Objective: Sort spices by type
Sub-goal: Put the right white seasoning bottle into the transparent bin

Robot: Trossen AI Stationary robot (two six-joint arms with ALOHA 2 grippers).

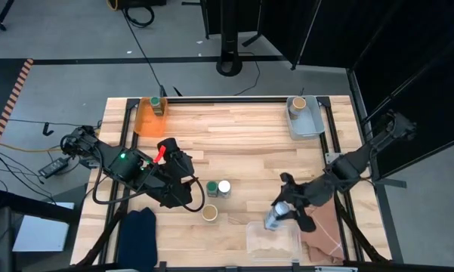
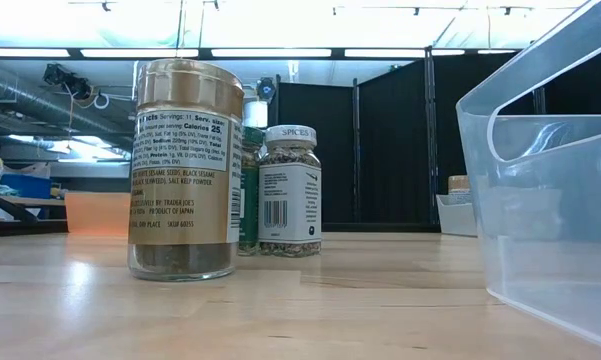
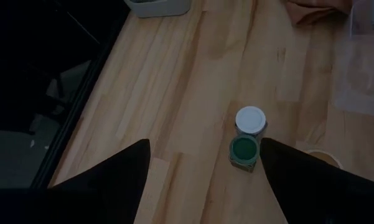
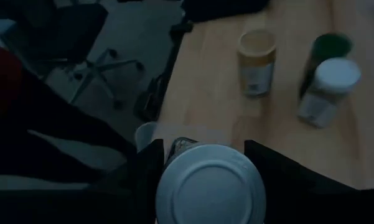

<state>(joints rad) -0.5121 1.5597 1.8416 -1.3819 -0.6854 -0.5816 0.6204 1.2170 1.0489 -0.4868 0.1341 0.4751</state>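
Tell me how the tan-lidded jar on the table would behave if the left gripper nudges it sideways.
The tan-lidded jar stands tall on a narrow base, so a high push would probably tip it. Being round, it would likely roll once down. It looks like glass, so possibly slippery and breakable.

Light matt wood table (image 1: 234,143), glossy clear plastic bin (image 2: 555,180).

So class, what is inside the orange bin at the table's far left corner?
One green-lidded jar stands inside the orange bin. Its lid and upper body show; the bin floor under the jar is covered.
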